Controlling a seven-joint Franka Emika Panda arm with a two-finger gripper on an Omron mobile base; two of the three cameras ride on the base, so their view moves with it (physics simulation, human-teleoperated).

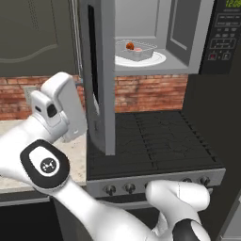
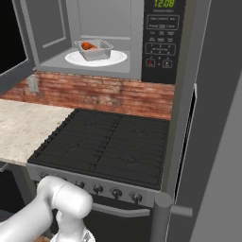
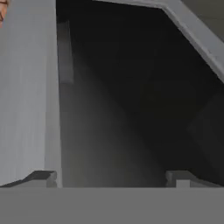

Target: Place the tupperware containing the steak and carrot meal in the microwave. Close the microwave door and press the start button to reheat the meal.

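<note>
In the left base view, the tupperware (image 1: pixel 137 52) with the steak and carrot meal (image 1: pixel 133 47) sits on the white turntable plate (image 1: pixel 157 58) inside the microwave (image 1: pixel 197 37). The microwave door (image 1: pixel 101 70) stands open, swung toward the near left, above the black stove (image 1: pixel 150 141). The arm's hand is just left of the door.

In the right base view, the tupperware (image 2: pixel 94 49) rests on the plate, left of the keypad strip (image 2: pixel 159 40); the tabletop (image 2: pixel 23 127) lies left of the stove.

In the hand view, the fingers (image 3: pixel 111 178) are spread wide, gripping nothing, close to the door's dark glass.
</note>
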